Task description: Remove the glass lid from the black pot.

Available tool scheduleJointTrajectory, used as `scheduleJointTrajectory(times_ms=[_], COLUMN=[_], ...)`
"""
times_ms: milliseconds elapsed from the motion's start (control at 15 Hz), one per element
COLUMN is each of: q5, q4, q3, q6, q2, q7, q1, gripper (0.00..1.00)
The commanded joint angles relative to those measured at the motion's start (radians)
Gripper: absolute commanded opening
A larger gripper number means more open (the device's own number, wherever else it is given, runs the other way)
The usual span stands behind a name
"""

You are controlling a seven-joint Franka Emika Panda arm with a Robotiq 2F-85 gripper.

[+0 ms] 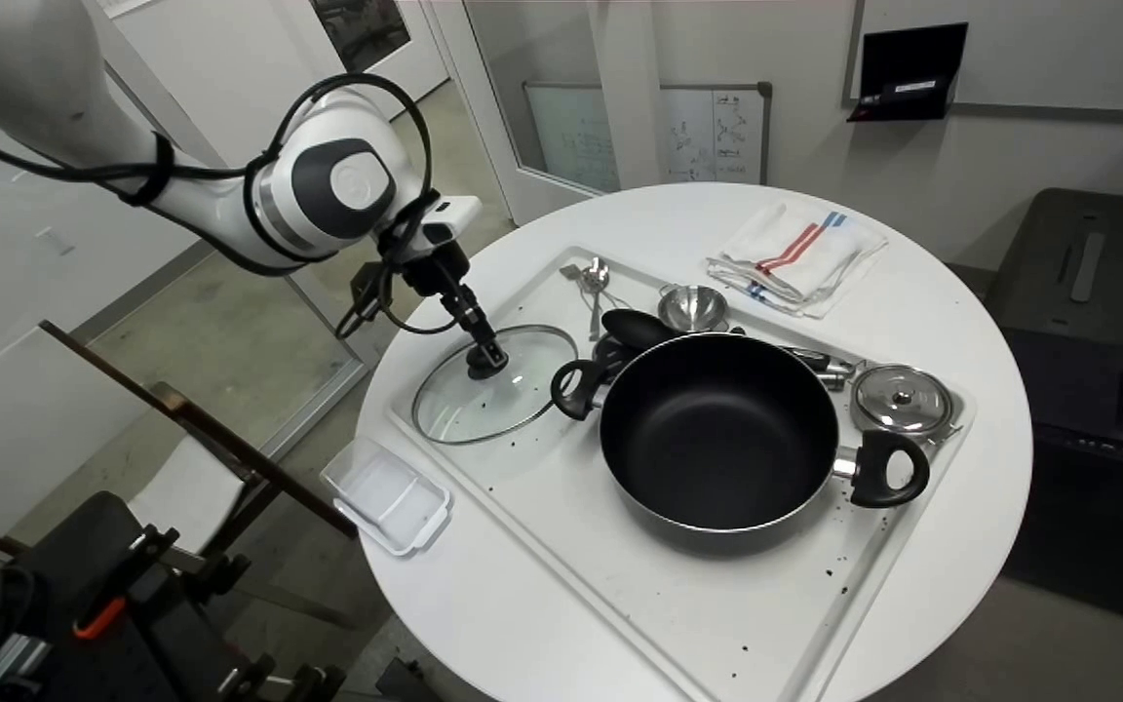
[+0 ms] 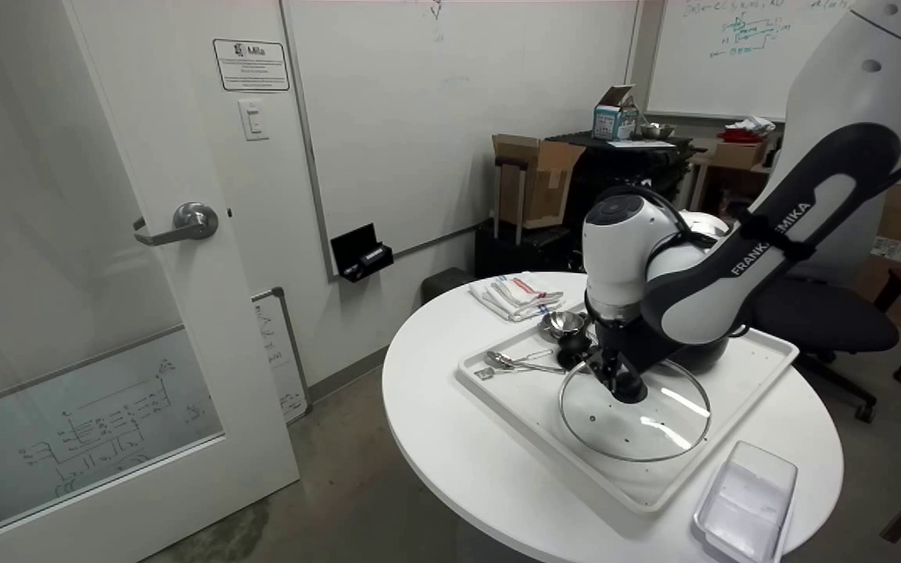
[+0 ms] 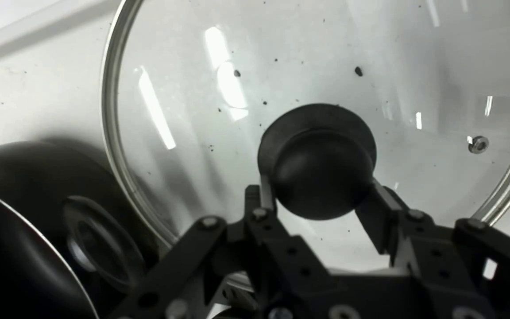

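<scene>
Glass lid (image 1: 500, 392), knob (image 3: 321, 161) up (gripper (image 3: 320, 186) clasping), black pot (image 1: 720, 434) mouth-up

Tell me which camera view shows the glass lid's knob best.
The wrist view: the black knob on the glass lid is large there, its rounded top unblocked, with the hand at either side of it. Both exterior views show it small and partly covered by the hand.

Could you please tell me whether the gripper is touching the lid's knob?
Touching: the wrist view shows the gripper closed on the knob from both sides, with no gap visible at either.
</scene>
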Motion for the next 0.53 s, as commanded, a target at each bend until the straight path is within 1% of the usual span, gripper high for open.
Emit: scheduleJointTrajectory(times_ms=[0, 267, 467], q5=[0.014, 0.047, 0.069], q4=[-0.014, 0.001, 0.013], q3=[0.027, 0.066, 0.081], q6=[0.017, -0.004, -0.009], q2=[-0.010, 0.013, 0.030], q7=[-0.118, -0.262, -0.357], q1=[-0.039, -0.093, -0.118], gripper=[0.24, 0.24, 0.24])
